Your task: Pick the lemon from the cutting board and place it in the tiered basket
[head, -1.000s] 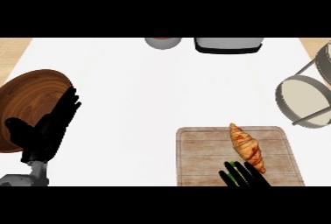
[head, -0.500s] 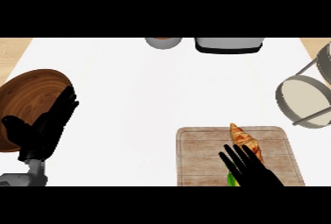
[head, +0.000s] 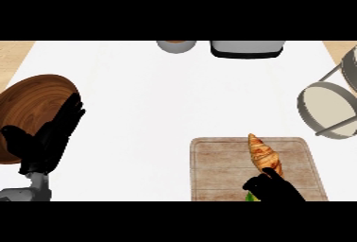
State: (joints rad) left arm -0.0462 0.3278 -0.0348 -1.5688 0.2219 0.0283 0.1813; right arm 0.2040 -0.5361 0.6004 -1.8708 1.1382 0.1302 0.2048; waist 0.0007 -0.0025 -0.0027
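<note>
Only a yellow-green sliver of the lemon shows, at the near edge of the wooden cutting board. My right hand covers the rest of it, fingers curled onto the near end of a croissant. The croissant lies on the board just beyond that hand, its near end under the fingers. At the right edge stands the tiered basket, with a round pale tray in a grey wire frame. Far to the left, my left hand rests open with its fingers up.
A large brown wooden bowl sits at the left edge, partly behind my left hand. At the back of the white counter stand a small grey bowl and a light grey box-shaped appliance.
My right hand's fingers were spread over the board and the croissant; they have now drawn back and curled onto the near end of the croissant. The left hand has not moved.
</note>
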